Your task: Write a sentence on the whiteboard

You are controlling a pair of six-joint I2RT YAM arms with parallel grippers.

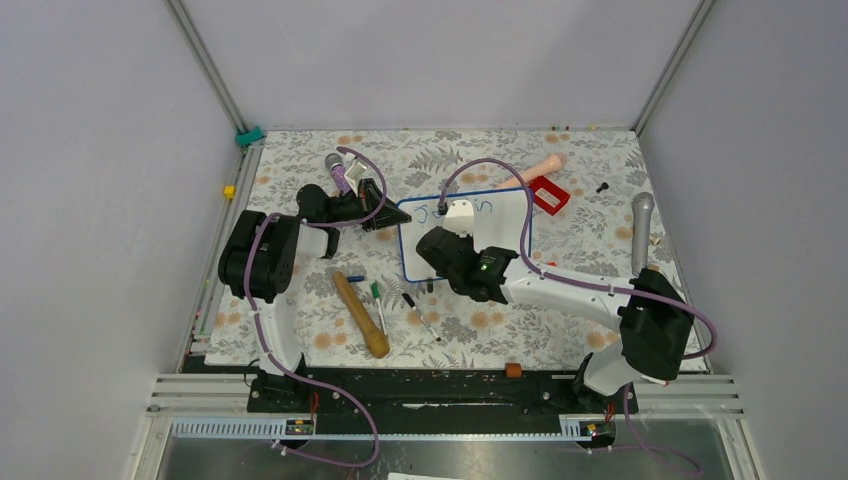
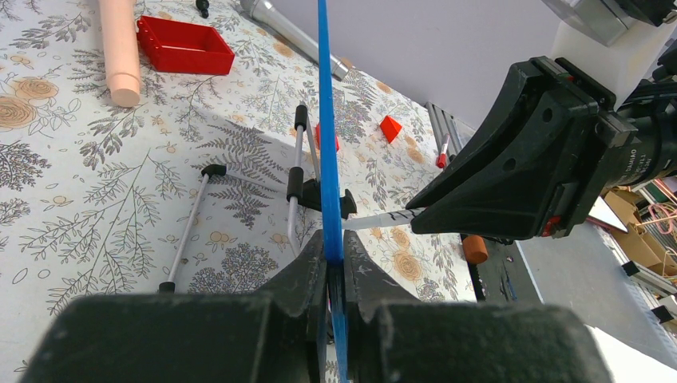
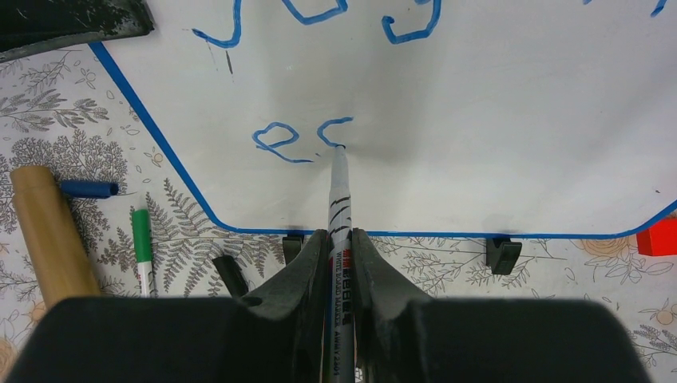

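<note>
Whiteboard (image 1: 497, 215) lies mid-tabletop (image 1: 600, 240) between the two arms, long axis left to right and top edge away from the bases. Left fingers (image 2: 313, 263) are clamped on the blue frame at the board's left edge, seen edge-on from that wrist. Right fingers (image 3: 310, 259) are closed on a marker (image 3: 339, 199), with the barrel in line with them and the nib pointing away from the bases. The nib touches the board at the foot of the second letter of line two. Sentence (image 3: 281, 142) so far: a first line along the top edge, then "e" and an open curve that looks unfinished. Bare white lies to the nib's right on the same line, so the stroke should travel rightward, and the right arm is the one placed to make it. One container, a red box (image 2: 192, 60), sits beyond the board's far right corner, with nothing visible inside.
</note>
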